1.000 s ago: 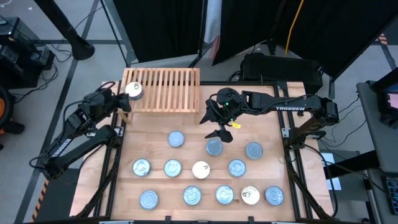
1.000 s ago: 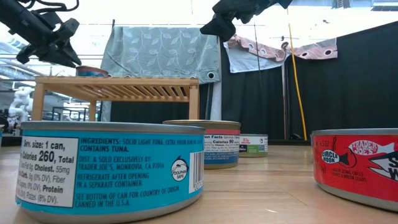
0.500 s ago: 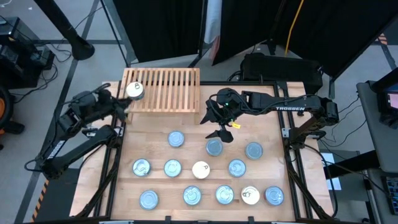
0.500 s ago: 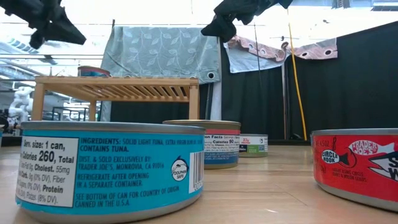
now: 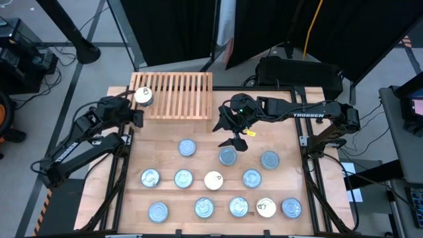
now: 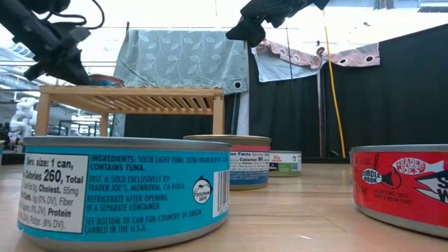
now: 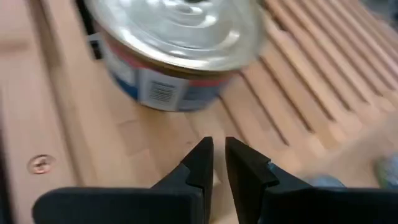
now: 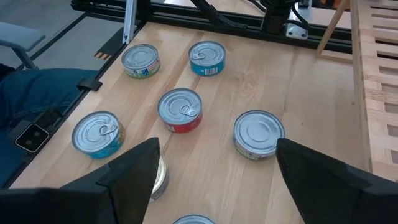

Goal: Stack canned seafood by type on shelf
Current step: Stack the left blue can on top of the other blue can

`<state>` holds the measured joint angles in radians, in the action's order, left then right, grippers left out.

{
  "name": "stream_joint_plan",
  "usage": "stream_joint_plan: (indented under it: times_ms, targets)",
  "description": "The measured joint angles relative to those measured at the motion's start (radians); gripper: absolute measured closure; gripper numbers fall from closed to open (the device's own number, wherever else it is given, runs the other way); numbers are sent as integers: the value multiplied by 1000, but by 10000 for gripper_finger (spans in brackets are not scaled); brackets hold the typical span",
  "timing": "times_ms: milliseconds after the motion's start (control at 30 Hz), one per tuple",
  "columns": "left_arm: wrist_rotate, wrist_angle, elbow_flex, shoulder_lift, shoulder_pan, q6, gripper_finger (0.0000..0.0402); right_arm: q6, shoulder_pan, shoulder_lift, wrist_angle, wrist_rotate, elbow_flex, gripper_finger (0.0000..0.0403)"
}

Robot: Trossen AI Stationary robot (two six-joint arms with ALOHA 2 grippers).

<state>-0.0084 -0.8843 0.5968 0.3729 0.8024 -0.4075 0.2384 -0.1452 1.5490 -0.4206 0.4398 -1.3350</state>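
Lying nearest on the table is a row of five tins: silver-blue tops at and, and a cream-topped tin between the last two. Next row out: three silver-blue tins with a cream tin among them. Beyond those, three more silver-blue tins.

Low view: a big blue-labelled tin close up, a red-labelled tin at the right edge.

Right gripper hangs above the table just beyond the tin at centre, fingers spread wide, nothing between them. Right wrist view shows tins well below the open fingers.

Left gripper sits at the near left corner of the slatted shelf, fingers drawn nearly together with only a thin gap, holding nothing. Left wrist view: fingers point at the shelf, clear of the tin.

One cream-topped tin stands on the shelf's left end, just beyond the left gripper, blue and red side label.
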Motion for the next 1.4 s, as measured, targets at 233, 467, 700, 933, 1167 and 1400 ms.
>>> stream_joint_plan:
  times_ms: [233, 467, 700, 933, 1167, 1400]
  targets:
    - [-73, 61, 0, 46, 0, -5, 352, 17, -6, 0, -2, -3, 0, 89]
    - [-158, 93, 0, 72, 0, -5, 353, 16, -26, 0, -12, -3, 0, 89]
    - [-198, 139, 0, 85, 0, -3, 353, 8, -26, 0, -19, -3, 0, 89]
    - [-101, 57, 96, 82, 0, 29, 353, -47, -20, 0, -37, 1, 0, 89]
    - [140, -88, 340, 83, 0, 161, 353, -96, 44, 0, -147, 1, 0, 89]
    - [358, -21, 532, 124, 0, 288, 353, -183, 130, 0, -163, -133, 0, 89]
